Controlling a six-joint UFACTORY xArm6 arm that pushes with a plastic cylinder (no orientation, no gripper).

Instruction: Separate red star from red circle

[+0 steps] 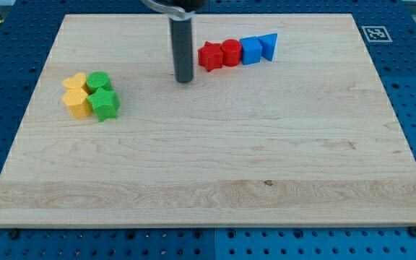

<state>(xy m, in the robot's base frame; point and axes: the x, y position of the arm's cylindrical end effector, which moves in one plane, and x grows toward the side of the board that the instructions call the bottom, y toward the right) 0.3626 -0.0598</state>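
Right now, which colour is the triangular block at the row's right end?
Blue triangular block, best in the camera view.

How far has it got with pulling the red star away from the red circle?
Nothing is done yet: the red star touches the red circle. In hand: my tip sits just to the view's left of the star, slightly below it. The push apart remains.

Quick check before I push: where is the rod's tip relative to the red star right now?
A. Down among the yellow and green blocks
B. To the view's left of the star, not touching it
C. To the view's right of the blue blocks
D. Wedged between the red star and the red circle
B. My tip stands just to the view's left of the red star, with bare board between them; the red circle touches the star's other side.
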